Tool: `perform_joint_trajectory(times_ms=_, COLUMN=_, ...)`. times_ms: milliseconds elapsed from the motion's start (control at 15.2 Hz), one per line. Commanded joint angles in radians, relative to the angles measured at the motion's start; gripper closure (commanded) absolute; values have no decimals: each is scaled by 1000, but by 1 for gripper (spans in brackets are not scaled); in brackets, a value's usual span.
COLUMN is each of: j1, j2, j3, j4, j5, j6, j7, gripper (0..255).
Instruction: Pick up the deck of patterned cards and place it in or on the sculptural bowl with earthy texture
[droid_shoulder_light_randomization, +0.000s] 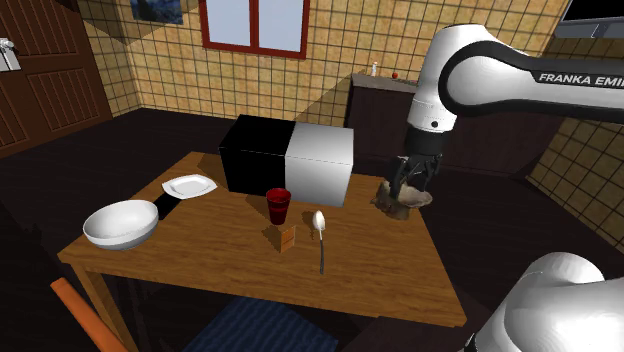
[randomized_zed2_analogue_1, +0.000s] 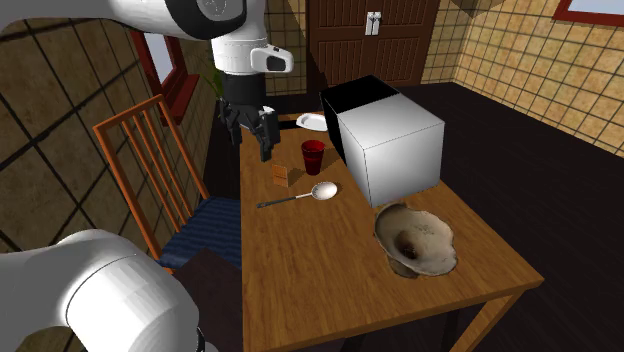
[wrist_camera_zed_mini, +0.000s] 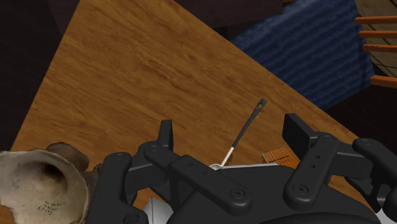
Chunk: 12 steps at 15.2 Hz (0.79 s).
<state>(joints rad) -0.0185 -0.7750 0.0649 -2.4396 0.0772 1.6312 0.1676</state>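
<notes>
- One all-black gripper (droid_shoulder_light_randomization: 413, 183) hangs centre right in my shoulder view, fingers (wrist_camera_zed_mini: 165, 135) apart, empty.
- Small orange patterned card box (droid_shoulder_light_randomization: 288, 238) stands lower centre; rough beige-brown bowl (droid_shoulder_light_randomization: 405, 207) centre right.

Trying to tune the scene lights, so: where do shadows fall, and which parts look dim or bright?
Shoulder view: a diagonal shadow crosses the tiled wall, the floor is dim, the table evenly lit. Second exterior view: the white faces of the box are bright, the sculptural bowl dark at its centre. Wrist view: the black claw, open, carries faint highlights.
</notes>
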Motion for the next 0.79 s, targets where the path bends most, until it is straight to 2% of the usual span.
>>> perform_joint_trajectory(times_ms=0, j1=0, j2=0, j3=0, j4=0, j5=0, j6=0, j7=0, gripper=0)
perform_joint_trajectory(times_ms=330, j1=14, j2=245, j3=36, j4=106, j5=11, j6=67, j7=8, gripper=0)
perform_joint_trajectory(times_ms=726, j1=28, j2=536, j3=75, j4=274, j5=6, j6=104, j7=25, gripper=0)
